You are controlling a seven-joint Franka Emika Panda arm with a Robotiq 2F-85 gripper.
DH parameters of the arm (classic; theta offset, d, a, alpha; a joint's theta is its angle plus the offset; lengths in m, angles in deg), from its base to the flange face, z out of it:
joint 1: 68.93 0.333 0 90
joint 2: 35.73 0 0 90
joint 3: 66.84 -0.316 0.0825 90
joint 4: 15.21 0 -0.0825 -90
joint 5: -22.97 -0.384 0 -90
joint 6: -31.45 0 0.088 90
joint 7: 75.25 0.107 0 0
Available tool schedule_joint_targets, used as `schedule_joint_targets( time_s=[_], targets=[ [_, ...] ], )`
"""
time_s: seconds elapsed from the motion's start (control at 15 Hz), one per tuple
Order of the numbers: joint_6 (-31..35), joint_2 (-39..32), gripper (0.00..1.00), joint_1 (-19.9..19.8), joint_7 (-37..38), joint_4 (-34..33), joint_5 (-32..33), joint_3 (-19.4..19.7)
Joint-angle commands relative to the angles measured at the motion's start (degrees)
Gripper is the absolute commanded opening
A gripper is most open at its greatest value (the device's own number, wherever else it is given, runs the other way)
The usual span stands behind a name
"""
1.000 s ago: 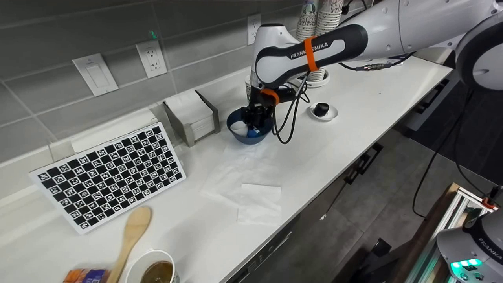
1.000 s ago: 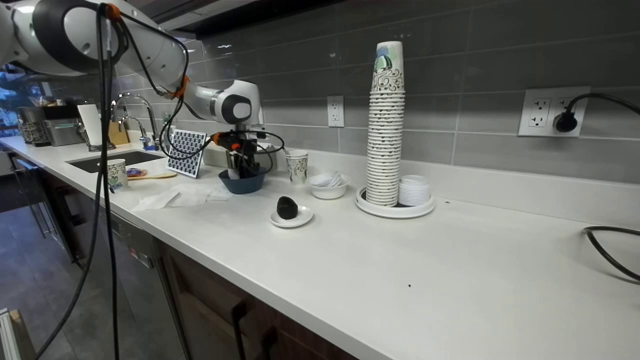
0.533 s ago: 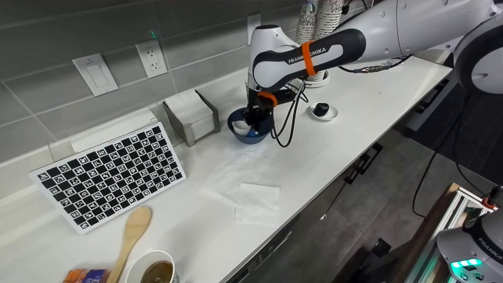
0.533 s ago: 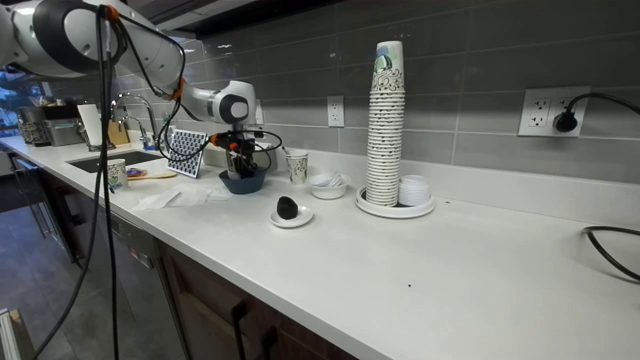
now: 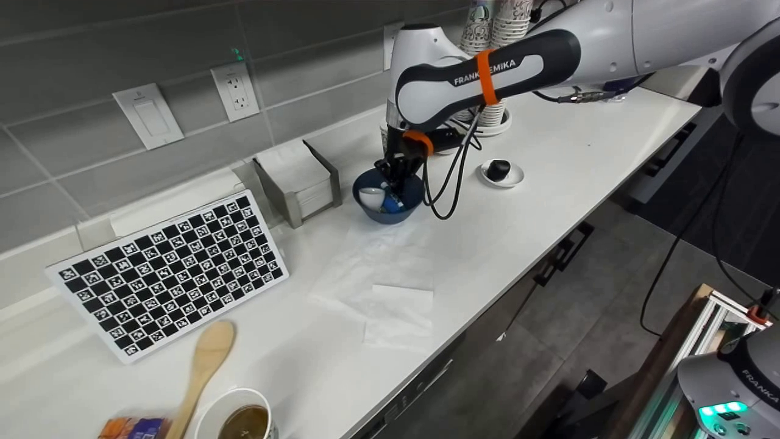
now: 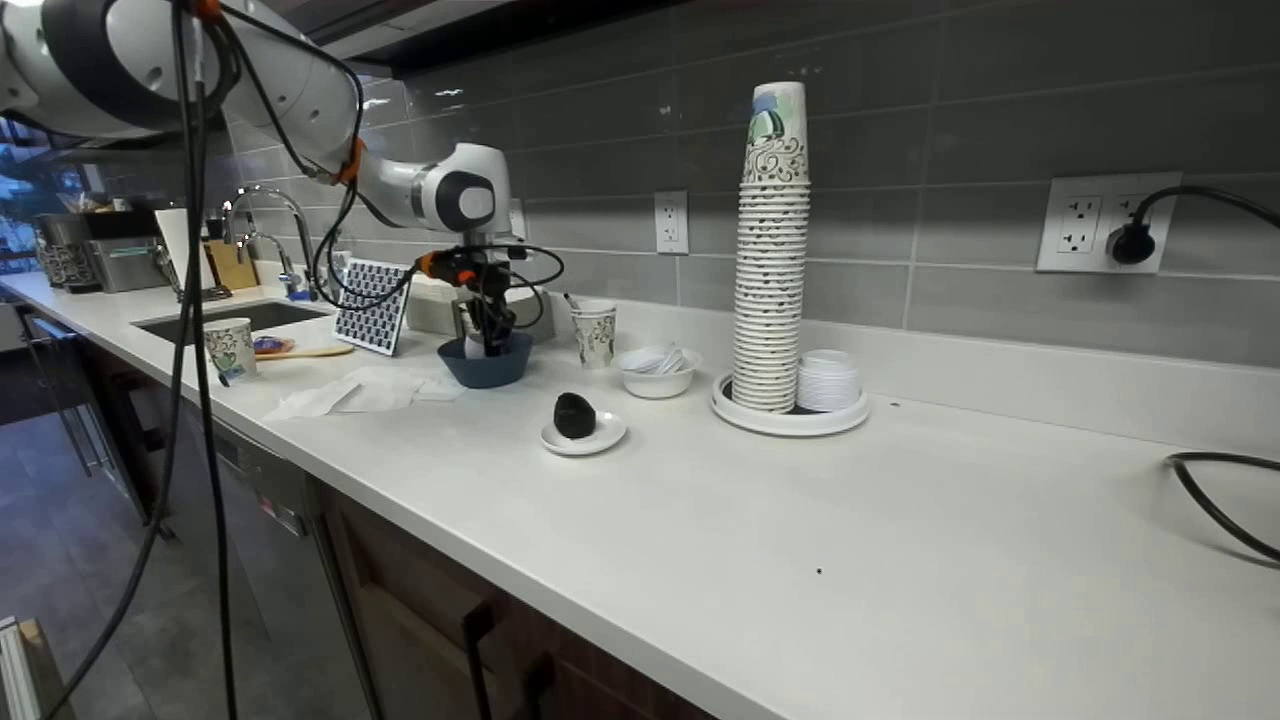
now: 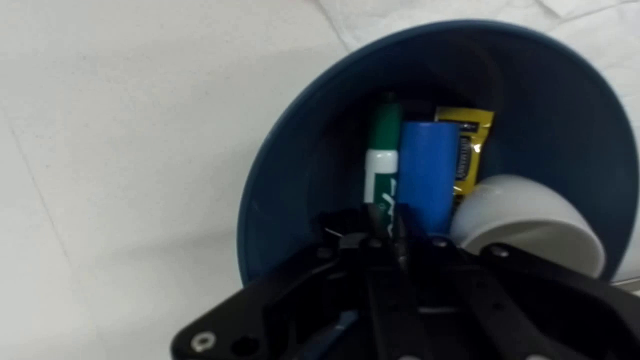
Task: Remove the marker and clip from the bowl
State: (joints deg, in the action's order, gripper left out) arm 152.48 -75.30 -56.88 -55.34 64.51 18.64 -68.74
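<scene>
Claw has risen, straddling marker inside bowl.

Green-and-white marker, cap end in view, inside the upright, round dark blue bowl.

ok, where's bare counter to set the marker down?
Roomiest, in an exterior view: counter between white dish, round tray, black cable and its front edge, dark specks aside. Another, in an exterior view: between checkered board, drink cup and napkins. Crowded: the blue bowl, with the gripper at the marker, plus blue cylinder, yellow packet and white cup.
</scene>
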Motion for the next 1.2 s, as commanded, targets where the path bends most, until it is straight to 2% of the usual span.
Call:
schedule_joint_targets(
  time_s=[0.0, 0.53, 0.73, 0.87, 1.0, 1.13],
  targets=[
    [0.9, 4.96, 0.44, -0.29, -0.72, 4.51, -0.84, -1.17],
    [-0.11, 3.81, 1.0, -0.24, 0.15, 5.46, -0.75, -1.36],
    [-0.37, 3.87, 0.97, -2.71, -1.54, 5.37, -5.26, -2.92],
    [0.18, 4.04, 0.73, -3.53, -1.32, 5.32, -7.9, -3.14],
    [0.42, 4.07, 0.58, -4.18, 0.51, 5.11, -10.86, -3.16],
    [1.47, 3.81, 0.54, -3.78, 2.43, 4.96, -11.63, -2.43]
  ],
)
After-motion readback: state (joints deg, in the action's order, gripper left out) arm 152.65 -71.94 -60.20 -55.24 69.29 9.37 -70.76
